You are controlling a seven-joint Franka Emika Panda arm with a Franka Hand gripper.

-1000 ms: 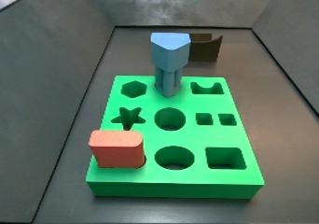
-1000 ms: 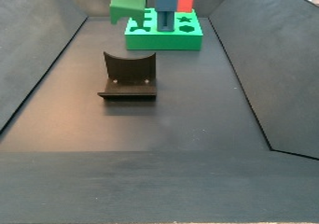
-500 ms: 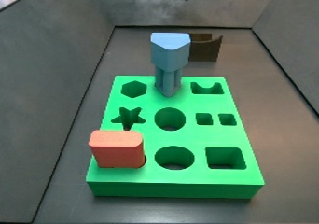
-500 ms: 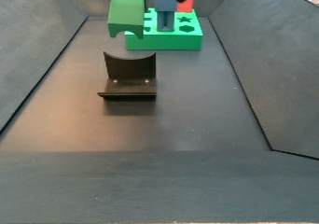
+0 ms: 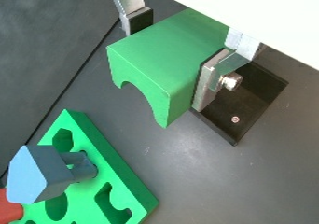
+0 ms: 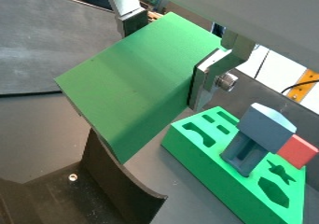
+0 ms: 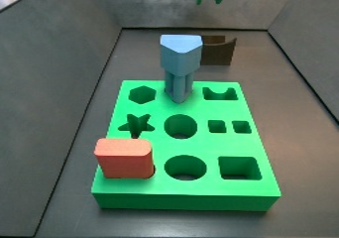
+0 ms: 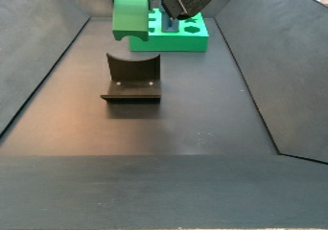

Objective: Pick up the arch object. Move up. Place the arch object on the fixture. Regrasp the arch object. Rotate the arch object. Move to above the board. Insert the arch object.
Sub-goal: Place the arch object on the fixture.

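Lying on the floor: one bright green board [image 7: 185, 138] with cut-out holes. Clamped on one green arch block [image 5: 169, 67], arched notch showing, raised above one dark fixture [image 8: 130, 79]: end effector [image 5: 174, 41]. Standing in board: one blue peg [image 7: 180, 66], one red block [image 7: 123, 158].

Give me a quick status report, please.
End effector shut on arch object, aloft over fixture. Board apart from both, holding blue-grey peg and red block. Fixture under the arch.
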